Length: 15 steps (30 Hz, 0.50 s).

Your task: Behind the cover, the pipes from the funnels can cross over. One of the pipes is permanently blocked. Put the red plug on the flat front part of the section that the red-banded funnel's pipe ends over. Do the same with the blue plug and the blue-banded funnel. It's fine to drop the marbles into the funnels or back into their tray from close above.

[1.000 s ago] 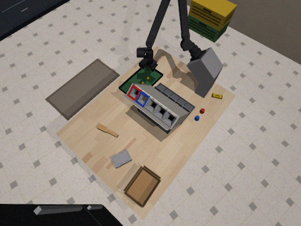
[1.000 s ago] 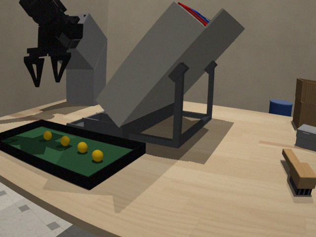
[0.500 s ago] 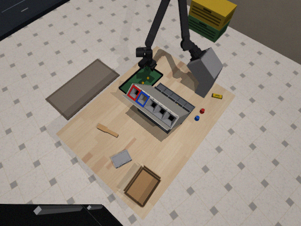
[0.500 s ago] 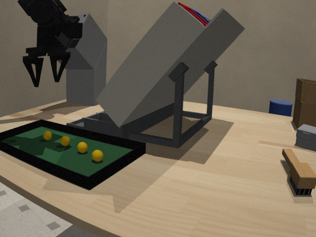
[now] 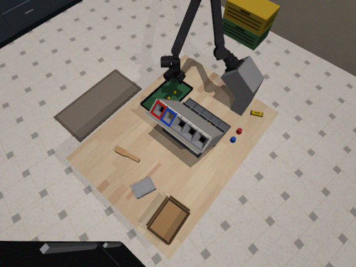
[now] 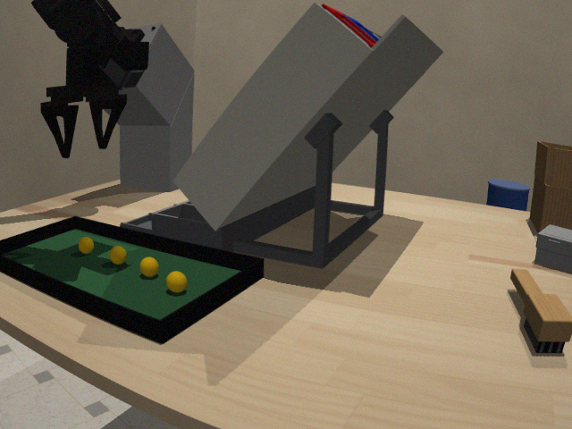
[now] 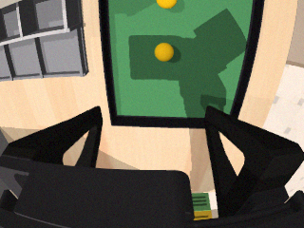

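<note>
My gripper (image 5: pixel 173 77) is open and empty. It hangs well above the far end of the green marble tray (image 5: pixel 166 91); in the wrist view the fingers straddle the tray's rim. Several yellow marbles (image 6: pixel 148 266) lie in a row in the tray (image 6: pixel 124 272), and the nearest shows in the wrist view (image 7: pixel 163 51). The red-banded funnel (image 5: pixel 158 109) and blue-banded funnel (image 5: pixel 168 117) sit at the left end of the sloped grey cover (image 6: pixel 295 105). The row of grey sections (image 5: pixel 206 113) lies at its foot. The red plug (image 5: pixel 238 131) and blue plug (image 5: pixel 232 139) stand on the board to the right.
The arm's grey pedestal (image 5: pixel 244 83) stands behind the sections, with a small yellow block (image 5: pixel 256 113) beside it. A wooden brush (image 5: pixel 127 153), a grey box (image 5: pixel 143 187) and an open cardboard box (image 5: pixel 168 219) lie toward the front. A dark mat (image 5: pixel 97 103) lies on the floor to the left.
</note>
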Available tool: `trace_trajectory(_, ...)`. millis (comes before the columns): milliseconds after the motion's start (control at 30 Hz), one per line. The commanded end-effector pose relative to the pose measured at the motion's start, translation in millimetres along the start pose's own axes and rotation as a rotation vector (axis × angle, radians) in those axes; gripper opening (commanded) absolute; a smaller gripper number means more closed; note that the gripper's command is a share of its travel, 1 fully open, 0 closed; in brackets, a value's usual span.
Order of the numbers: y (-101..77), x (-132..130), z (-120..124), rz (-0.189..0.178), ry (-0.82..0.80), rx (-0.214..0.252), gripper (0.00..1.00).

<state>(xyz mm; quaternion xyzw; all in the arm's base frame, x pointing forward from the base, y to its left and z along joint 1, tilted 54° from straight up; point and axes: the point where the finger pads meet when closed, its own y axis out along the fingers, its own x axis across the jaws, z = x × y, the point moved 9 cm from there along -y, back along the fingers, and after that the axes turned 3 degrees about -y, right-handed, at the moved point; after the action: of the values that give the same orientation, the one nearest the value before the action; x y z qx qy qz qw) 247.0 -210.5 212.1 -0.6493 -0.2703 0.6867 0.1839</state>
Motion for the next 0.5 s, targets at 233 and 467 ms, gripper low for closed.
trace_trajectory(233, -2.8, -13.1, -2.8, 0.011, 0.007, -0.009, 0.80)
trace_trajectory(467, -3.0, -13.3, -2.9, 0.008, 0.005, -0.009, 0.80)
